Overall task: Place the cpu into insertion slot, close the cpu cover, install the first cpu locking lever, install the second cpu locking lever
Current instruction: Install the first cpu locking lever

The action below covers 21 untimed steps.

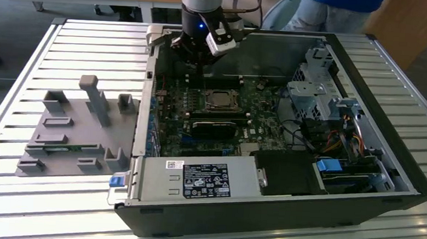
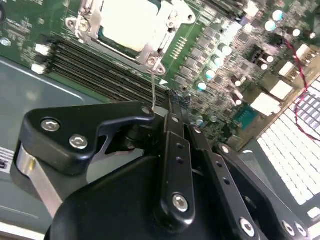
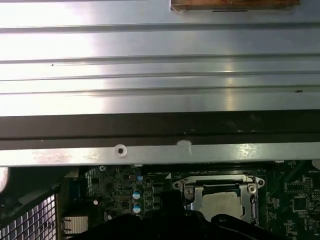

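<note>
The insertion slot (image 1: 218,100) sits in the middle of the green board inside the open case. The pale cpu (image 2: 127,20) lies in it, and the silver cpu cover (image 2: 155,52) is folded down around its face; both also show in the first wrist view, cpu (image 3: 225,205) under cover (image 3: 187,189). A thin wire locking lever (image 2: 153,85) rises from the socket's corner up to my fingertips. My gripper (image 2: 160,112) looks shut, and I cannot tell whether it pinches the lever's end. In the exterior view the gripper (image 1: 199,64) hangs above the board just behind the socket.
Black memory slots (image 2: 95,70) run beside the socket. A black heatsink (image 1: 213,127) lies in front of it, with the power supply (image 1: 195,179) nearer still. A grey holder fixture (image 1: 74,128) stands on the slatted table at the exterior view's left. A person (image 1: 329,10) stands behind the case.
</note>
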{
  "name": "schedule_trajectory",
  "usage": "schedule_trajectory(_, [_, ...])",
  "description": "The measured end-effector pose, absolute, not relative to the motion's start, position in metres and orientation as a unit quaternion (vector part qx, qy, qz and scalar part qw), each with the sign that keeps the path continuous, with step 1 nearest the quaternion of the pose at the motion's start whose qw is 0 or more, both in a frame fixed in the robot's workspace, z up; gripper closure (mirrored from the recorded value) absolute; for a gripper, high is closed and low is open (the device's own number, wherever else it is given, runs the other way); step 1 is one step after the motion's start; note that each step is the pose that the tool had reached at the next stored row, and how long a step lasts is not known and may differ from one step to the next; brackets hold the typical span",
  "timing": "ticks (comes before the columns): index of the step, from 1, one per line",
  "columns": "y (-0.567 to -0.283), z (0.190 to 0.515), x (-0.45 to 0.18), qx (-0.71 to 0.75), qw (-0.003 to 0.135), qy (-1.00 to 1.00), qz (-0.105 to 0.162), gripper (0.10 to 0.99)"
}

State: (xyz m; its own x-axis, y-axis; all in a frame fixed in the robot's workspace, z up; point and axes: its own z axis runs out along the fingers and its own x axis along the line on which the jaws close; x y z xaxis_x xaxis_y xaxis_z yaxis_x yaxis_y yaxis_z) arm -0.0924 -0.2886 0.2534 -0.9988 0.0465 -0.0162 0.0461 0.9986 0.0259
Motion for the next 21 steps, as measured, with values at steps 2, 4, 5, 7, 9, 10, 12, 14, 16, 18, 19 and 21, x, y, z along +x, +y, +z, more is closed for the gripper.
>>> schedule_trajectory(2, [-0.289,0.253,-0.086,0.023,0.008,1.0,0.013,0.98])
schedule_trajectory(4, [-0.288,0.253,-0.079,0.022,0.008,1.0,0.013,0.98])
schedule_trajectory(5, [-0.288,0.253,-0.075,0.022,0.008,1.0,0.013,0.98])
schedule_trajectory(7, [-0.288,0.252,-0.067,0.022,0.008,1.0,0.013,0.98])
schedule_trajectory(9, [-0.288,0.252,-0.059,0.021,0.007,1.0,0.013,0.98])
schedule_trajectory(10, [-0.288,0.252,-0.054,0.021,0.007,1.0,0.013,0.98])
schedule_trajectory(12, [-0.288,0.251,-0.048,0.021,0.007,1.0,0.013,0.98])
schedule_trajectory(14, [-0.288,0.251,-0.047,0.02,0.007,1.0,0.018,0.98])
schedule_trajectory(16, [-0.288,0.25,-0.047,0.02,0.007,0.999,0.032,0.98])
schedule_trajectory(18, [-0.288,0.249,-0.047,0.02,0.007,0.999,0.036,0.98])
schedule_trajectory(19, [-0.288,0.248,-0.047,0.019,0.006,0.999,0.036,0.98])
schedule_trajectory(21, [-0.288,0.246,-0.047,0.008,0.006,0.999,0.036,0.98])
